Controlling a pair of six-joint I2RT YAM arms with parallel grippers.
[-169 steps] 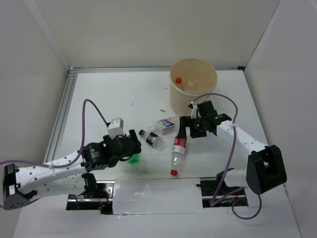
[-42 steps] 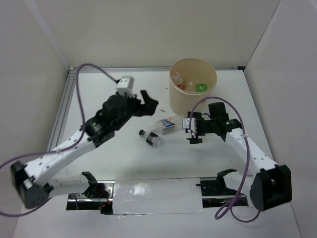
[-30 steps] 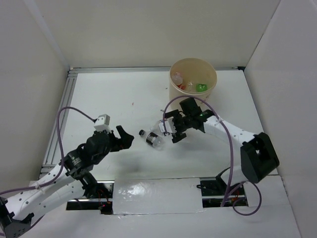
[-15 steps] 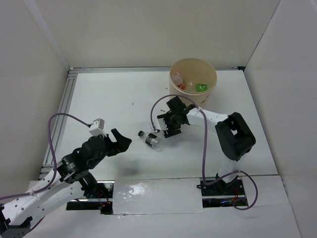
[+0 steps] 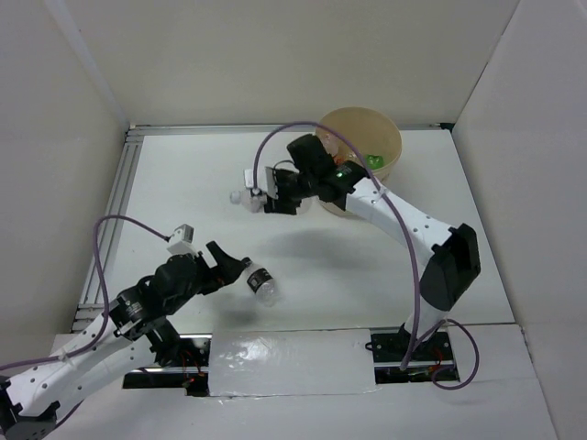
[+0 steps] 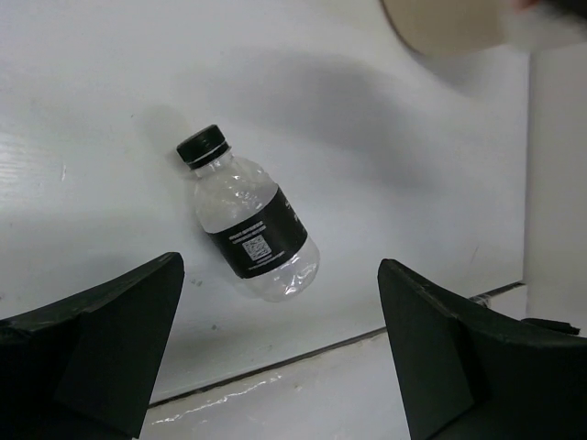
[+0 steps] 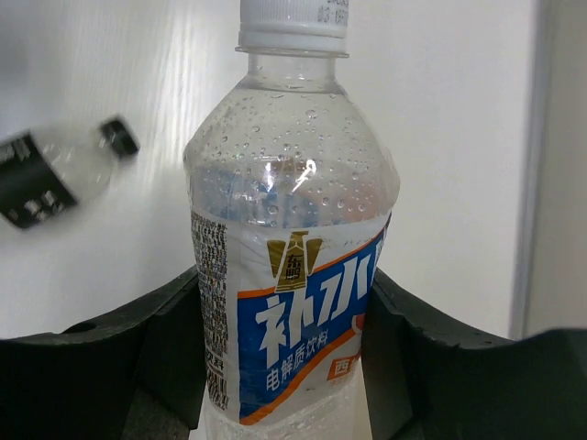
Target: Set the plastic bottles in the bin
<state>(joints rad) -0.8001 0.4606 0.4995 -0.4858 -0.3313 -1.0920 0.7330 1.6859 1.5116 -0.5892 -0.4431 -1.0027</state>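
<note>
My right gripper [image 7: 284, 367] is shut on a clear plastic bottle [image 7: 293, 238] with a blue-white label and a white cap, one black finger [image 7: 138, 357] on each side of its label. In the top view this bottle [image 5: 244, 194] hangs above the table in the right gripper [image 5: 271, 196], left of the beige bin [image 5: 390, 137]. A green bottle [image 5: 373, 161] shows inside the bin. A clear bottle with a dark label and a black cap [image 6: 249, 227] lies on the table ahead of my open left gripper [image 6: 280, 357], whose jaws stand wide apart with nothing between them. From above, that bottle [image 5: 260, 283] lies just right of the left gripper [image 5: 229, 266].
The right arm [image 5: 394, 206] crosses in front of the bin and hides part of its rim. A silvery tape strip [image 5: 289, 357] runs along the near table edge. White walls close the table in at the back and on both sides.
The right gripper closed on the blue-white labelled bottle and lifted it up and back to the left. The dark-labelled bottle shifted toward the near left. The left gripper stayed open.
</note>
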